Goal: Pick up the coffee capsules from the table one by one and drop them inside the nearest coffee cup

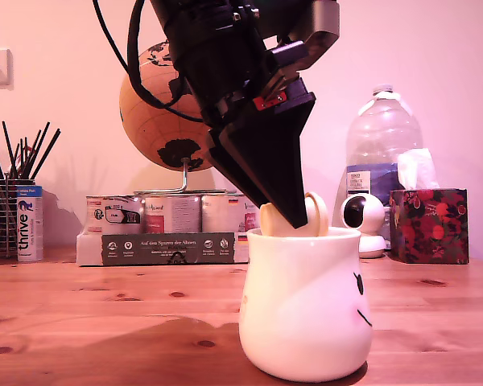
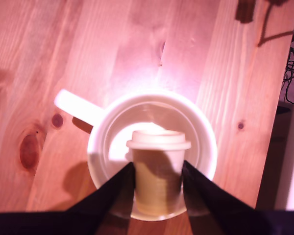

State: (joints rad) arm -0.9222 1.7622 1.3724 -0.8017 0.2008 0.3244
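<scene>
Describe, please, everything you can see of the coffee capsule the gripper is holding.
The coffee capsule is a small cream-white pod, matte and plastic-looking, tapering from a wider flat rim to a narrower body. The gripper is shut on its body, one dark finger on each side. It hangs partly inside the open mouth of the white cup, rim turned toward the top of the picture in the wrist view. In the exterior view only its pale edge shows behind the gripper, over the cup's rim. It does not seem to touch the cup.

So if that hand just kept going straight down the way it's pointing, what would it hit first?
Most likely the coffee cup. The hand, shut on the capsule, points down into the cup's open mouth, so it would probably meet the inside bottom, though depth is hard to judge.
</scene>
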